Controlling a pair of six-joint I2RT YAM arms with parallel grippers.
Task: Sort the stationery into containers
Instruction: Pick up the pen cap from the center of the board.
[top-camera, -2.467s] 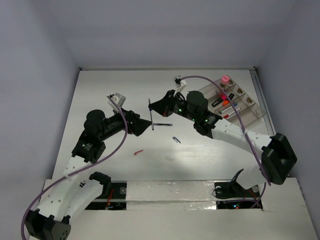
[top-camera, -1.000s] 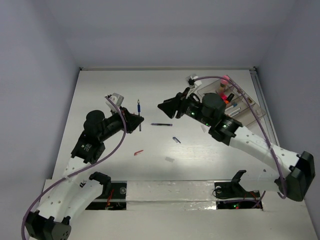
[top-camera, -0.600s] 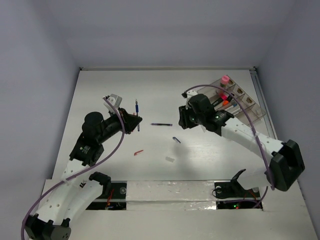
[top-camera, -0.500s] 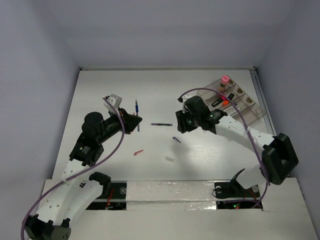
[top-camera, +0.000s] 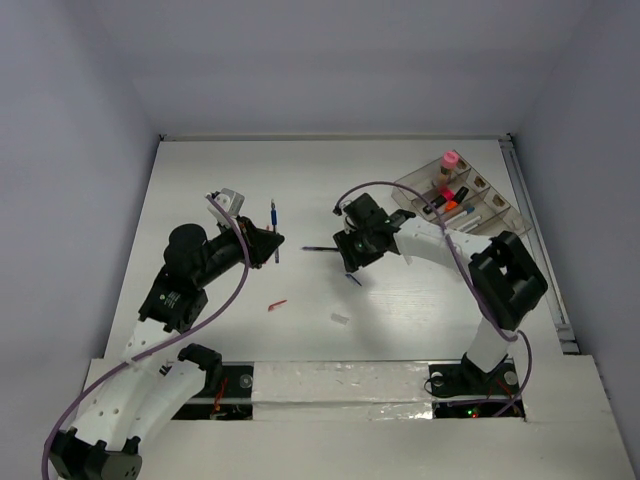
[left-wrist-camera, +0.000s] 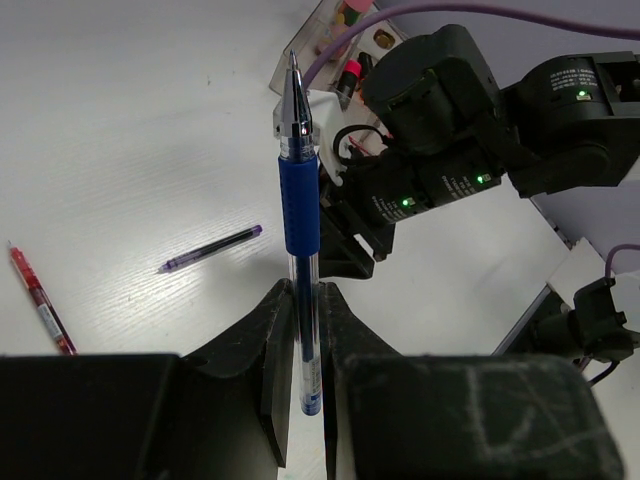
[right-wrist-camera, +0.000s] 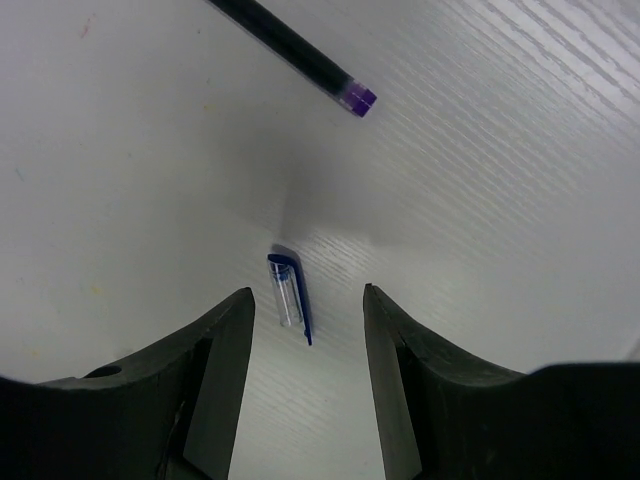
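Note:
My left gripper (top-camera: 270, 240) is shut on a blue pen (top-camera: 275, 225) and holds it off the table; in the left wrist view the blue pen (left-wrist-camera: 300, 215) stands up between the fingers (left-wrist-camera: 268, 330), tip away from the camera. Above a small blue pen cap (top-camera: 352, 280) hangs my right gripper (top-camera: 349, 262), open and holding nothing. In the right wrist view the cap (right-wrist-camera: 289, 297) lies on the table between the two fingers, nearer the left one. A dark purple pen (top-camera: 322, 248) lies just beyond it. The containers (top-camera: 462, 198) stand at the far right, holding pens and a pink-capped bottle (top-camera: 451, 160).
A red pen (top-camera: 277, 303) lies left of the table's centre, and a small white piece (top-camera: 340, 320) lies near the front. In the left wrist view the right arm (left-wrist-camera: 440, 130) is close behind the held pen. The table's right edge has a metal rail (top-camera: 530, 215).
The right arm has swung away from the left gripper, to the right and toward the front, and come down over the blue cap, its jaws wider. The left arm has kept the blue pen almost still.

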